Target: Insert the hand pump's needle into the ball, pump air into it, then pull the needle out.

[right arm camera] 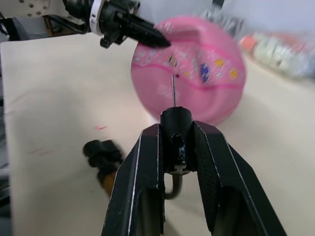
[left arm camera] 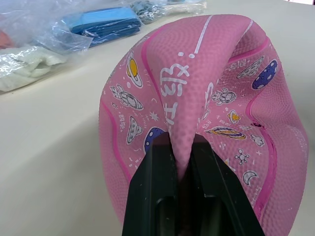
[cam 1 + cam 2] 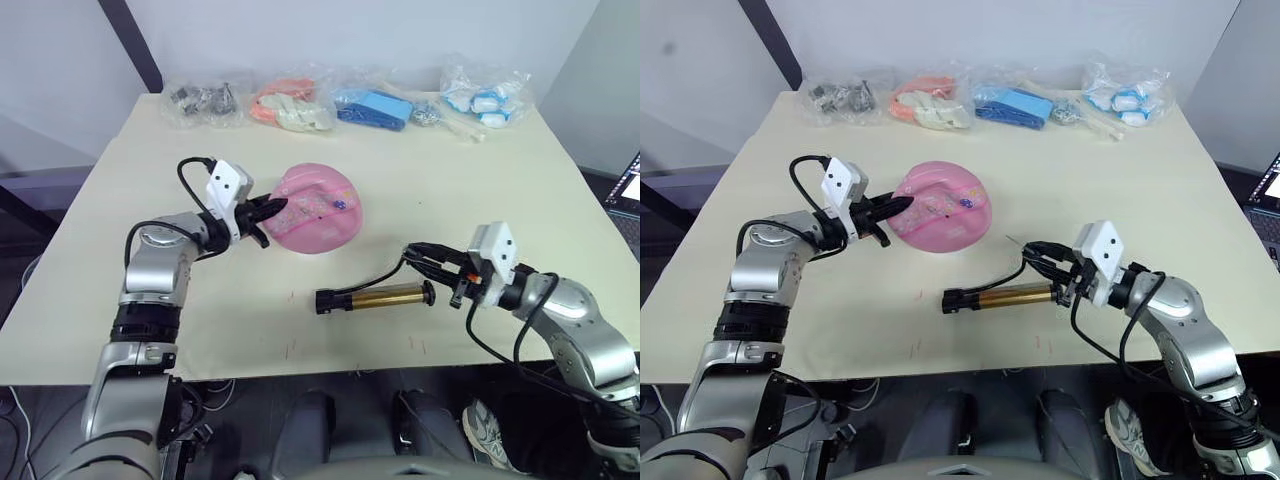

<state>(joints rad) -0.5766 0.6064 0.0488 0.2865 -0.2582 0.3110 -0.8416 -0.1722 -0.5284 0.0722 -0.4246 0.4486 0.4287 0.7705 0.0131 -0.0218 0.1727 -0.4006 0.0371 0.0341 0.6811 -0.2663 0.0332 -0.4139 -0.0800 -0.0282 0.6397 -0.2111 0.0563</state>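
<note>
The ball [image 3: 320,208] sits dented near the middle of the counter [image 3: 500,190], well clear of every edge. The left claw [image 3: 268,211] is pinched tight on a raised fold of the ball's pink skin at its left side. The right claw [image 1: 176,147] is closed around the small black fitting, with the needle [image 1: 173,90] sticking out beyond the fingertips toward the ball but apart from it. The hand pump [image 3: 377,296] lies flat between the ball and the counter's near edge, its hose [image 3: 385,274] curving to the right claw. Bare counter lies between the needle and the ball and out to the right edge. Plastic bags [image 3: 290,100] line the far edge, well apart from the ball
</note>
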